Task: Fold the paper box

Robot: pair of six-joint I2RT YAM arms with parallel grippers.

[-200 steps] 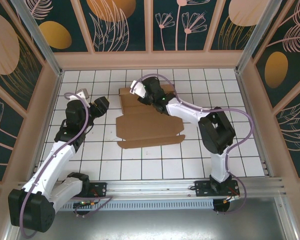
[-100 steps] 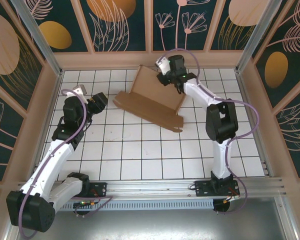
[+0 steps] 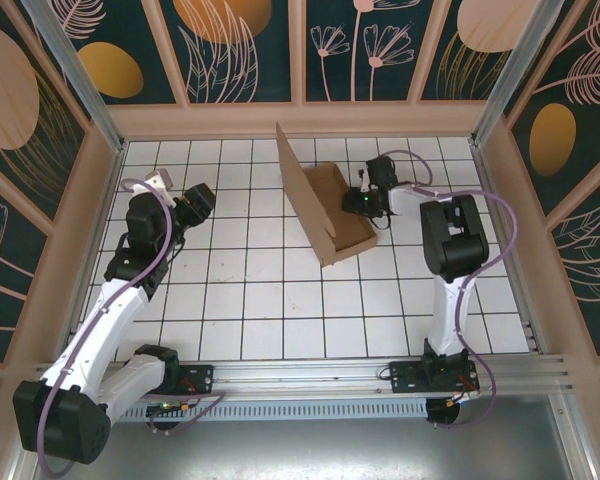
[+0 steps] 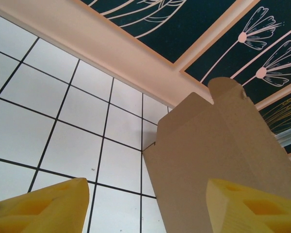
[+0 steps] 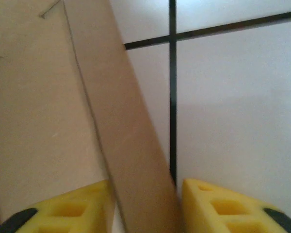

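Top view: we've got the paper box (image 3: 330, 215) lying open at the far middle, long axis running far-to-near. The right gripper (image 3: 366, 203) is at its right side, the left gripper (image 3: 202, 200) well apart to the left.
Left wrist: fingers wide, holding nothing; the box rises ahead-right.
Right wrist: we see the pads on either side of a box flap.
Nearer arm: right.

Paper box (image 3: 325, 205) sits on the table (image 3: 280, 300) toward one o'clock of centre. Right gripper (image 3: 365, 203) straddles its three o'clock edge; left gripper (image 3: 202, 200) is well apart at nine o'clock.
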